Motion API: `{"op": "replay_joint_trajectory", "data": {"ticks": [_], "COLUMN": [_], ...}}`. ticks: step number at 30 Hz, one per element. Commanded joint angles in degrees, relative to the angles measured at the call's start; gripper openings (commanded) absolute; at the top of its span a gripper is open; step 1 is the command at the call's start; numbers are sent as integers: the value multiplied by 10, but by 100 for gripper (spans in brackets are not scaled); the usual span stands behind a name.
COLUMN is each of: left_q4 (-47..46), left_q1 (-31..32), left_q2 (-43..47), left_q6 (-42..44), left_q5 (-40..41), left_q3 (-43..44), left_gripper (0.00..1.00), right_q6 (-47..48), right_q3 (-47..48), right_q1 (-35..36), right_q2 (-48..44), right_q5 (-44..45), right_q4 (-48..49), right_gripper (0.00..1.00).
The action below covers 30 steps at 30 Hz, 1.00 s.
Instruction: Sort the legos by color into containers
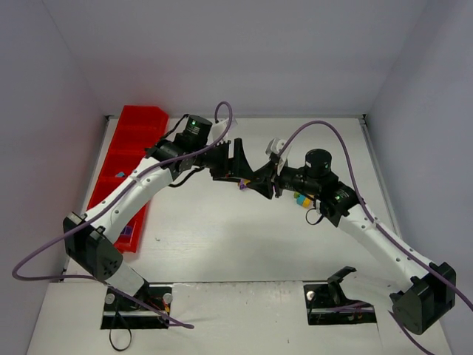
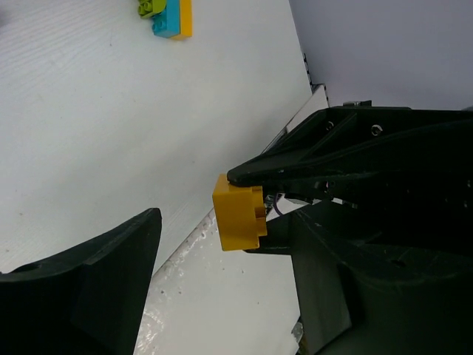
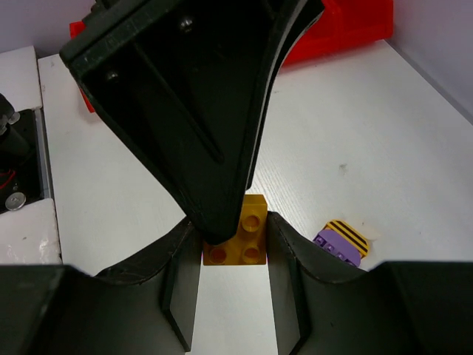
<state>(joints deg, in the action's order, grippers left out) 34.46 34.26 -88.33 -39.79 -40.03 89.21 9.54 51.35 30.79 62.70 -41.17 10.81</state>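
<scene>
Between the black fingers is an orange-yellow brick, and right of them a purple brick topped with yellow-and-black stripes.

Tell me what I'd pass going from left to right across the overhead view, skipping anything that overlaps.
red tray → left gripper → teal and yellow bricks

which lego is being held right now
The orange brick, clamped in the right hand. The purple brick and the lime-teal-yellow cluster both lie loose on the table.
</scene>
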Motion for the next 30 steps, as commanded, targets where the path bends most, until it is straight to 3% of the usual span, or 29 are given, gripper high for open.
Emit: {"op": "replay_joint_trajectory", "data": {"ticks": [1, 5, 9, 10, 13, 15, 16, 19, 23, 27, 30], "left_q4": [-12, -12, -36, -41, -43, -32, -27, -1, 47, 79, 88], "left_q1": [9, 10, 11, 10, 10, 10, 6, -12, -69, -155, -211], "left_q2": [4, 0, 4, 5, 11, 14, 13, 11, 5, -9, -28], "left_q6": [9, 10, 8, 8, 16, 29, 39, 64, 103, 139, 186], "left_q5": [4, 21, 22, 21, 24, 32, 43, 64, 115, 181, 284], "left_q3": [35, 32, 22, 20, 20, 21, 24, 31, 39, 59, 86], "left_gripper": [62, 53, 24, 13, 5, 4, 4, 4, 4, 4, 4], "right_q6": [7, 4, 1, 0, -2, -7, -9, -22, -29, -44, -68], "right_q3": [31, 29, 24, 24, 24, 25, 25, 26, 28, 25, 18], "right_q1": [5, 8, 10, 10, 11, 10, 9, 9, 6, 2, 0], "right_q2": [-2, -6, -9, -9, -9, -9, -9, -9, -9, -11, -13], "right_q5": [-6, -8, -6, -4, 3, 14, 27, 52, 103, 154, 206], "right_q4": [35, 35, 35, 35, 35, 35, 35, 33, 21, 9, 2], "right_gripper": [0, 0, 1, 1, 5, 33, 51, 69, 82, 84, 84]}}
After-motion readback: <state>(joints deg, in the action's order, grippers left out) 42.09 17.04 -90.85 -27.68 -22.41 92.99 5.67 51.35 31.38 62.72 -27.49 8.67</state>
